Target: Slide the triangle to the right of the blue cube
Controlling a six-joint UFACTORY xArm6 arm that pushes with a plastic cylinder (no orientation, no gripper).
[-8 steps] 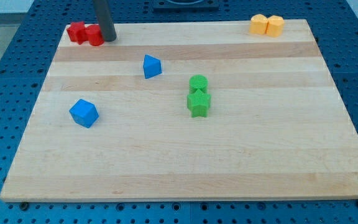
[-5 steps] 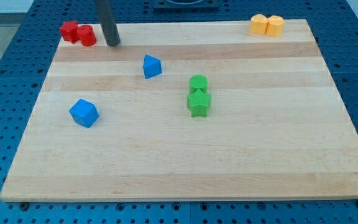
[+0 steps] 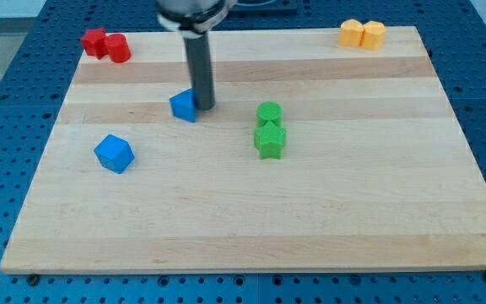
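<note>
The blue triangle (image 3: 183, 105) lies on the wooden board (image 3: 251, 219), left of centre in the upper half. My tip (image 3: 205, 107) stands against the triangle's right side, touching it. The blue cube (image 3: 113, 153) sits lower and further to the view's left, apart from the triangle by about one block's width and more. The rod rises from the tip toward the view's top and hides part of the triangle's right edge.
Two red blocks (image 3: 105, 45) sit together at the board's top left corner. Two yellow blocks (image 3: 361, 34) sit at the top right edge. A green cylinder-like block (image 3: 269, 113) and a green star-like block (image 3: 269, 139) touch each other right of my tip.
My tip moved from beside the red blocks down and right to the triangle's right side. The triangle slid left and down a little. The red blocks ended up slightly further left.
</note>
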